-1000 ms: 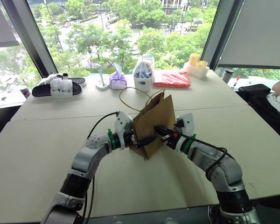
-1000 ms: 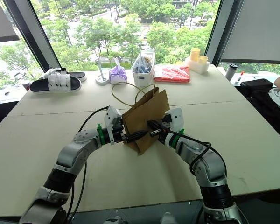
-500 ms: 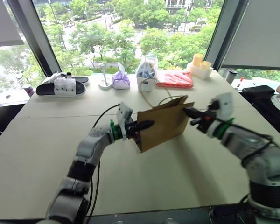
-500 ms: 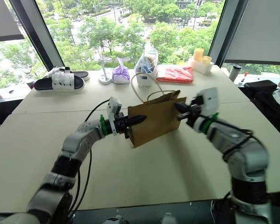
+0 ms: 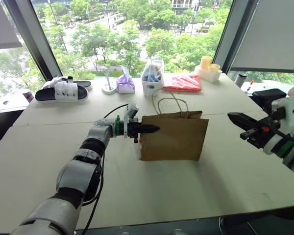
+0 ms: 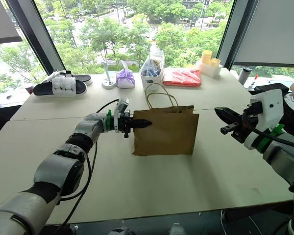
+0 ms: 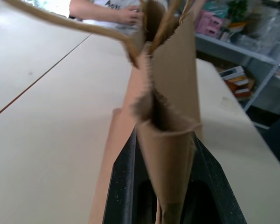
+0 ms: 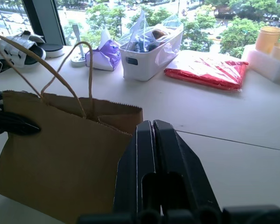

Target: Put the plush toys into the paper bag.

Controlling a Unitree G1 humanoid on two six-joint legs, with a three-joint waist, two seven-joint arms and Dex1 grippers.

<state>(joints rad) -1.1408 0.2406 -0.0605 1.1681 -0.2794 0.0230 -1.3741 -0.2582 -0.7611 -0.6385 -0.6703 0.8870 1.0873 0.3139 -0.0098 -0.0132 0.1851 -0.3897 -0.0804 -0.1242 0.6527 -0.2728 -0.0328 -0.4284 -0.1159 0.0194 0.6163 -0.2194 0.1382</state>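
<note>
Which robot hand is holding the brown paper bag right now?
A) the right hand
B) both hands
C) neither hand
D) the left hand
D. The left hand is pinched shut on the top edge of the paper bag, while the right hand is shut and off to the side, apart from the bag.

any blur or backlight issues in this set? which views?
Left and right eye views: bright windows behind, table evenly lit, paper bag sharp with a soft shadow at its base. Left wrist view: bag edge between the left gripper fingers is soft, too close. Right wrist view: right gripper shut, crisp; trees outside slightly washed out.
</note>
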